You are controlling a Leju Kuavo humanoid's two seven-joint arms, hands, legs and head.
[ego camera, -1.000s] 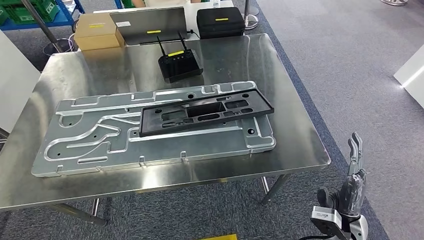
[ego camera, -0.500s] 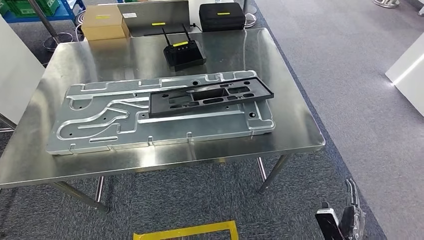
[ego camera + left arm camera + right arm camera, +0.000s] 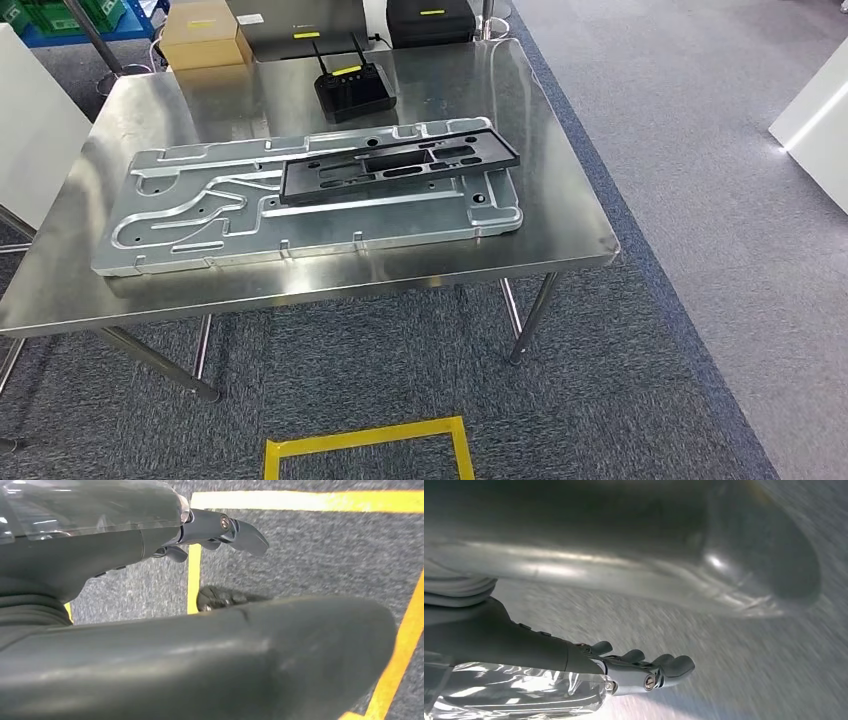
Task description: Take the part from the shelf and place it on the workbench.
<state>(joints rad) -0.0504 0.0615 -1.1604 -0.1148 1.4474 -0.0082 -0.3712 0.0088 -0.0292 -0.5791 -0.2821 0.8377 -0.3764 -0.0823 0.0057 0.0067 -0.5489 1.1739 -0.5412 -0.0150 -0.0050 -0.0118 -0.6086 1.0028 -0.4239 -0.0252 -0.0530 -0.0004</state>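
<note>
A long black plastic frame part (image 3: 398, 167) with rectangular cut-outs lies flat on a large grooved silver metal plate (image 3: 200, 215), on the steel surface (image 3: 560, 235).

Behind the plate stand a black remote controller with two antennas (image 3: 352, 88), a tan cardboard box (image 3: 204, 35), a grey flat panel (image 3: 300, 25) and a black case (image 3: 430, 20). Yellow tape (image 3: 365, 440) marks the grey carpet in front. The left robot hand (image 3: 150, 630) hangs over the carpet, fingers loosely apart and holding nothing; the right robot hand (image 3: 624, 667) is likewise spread and empty.
</note>
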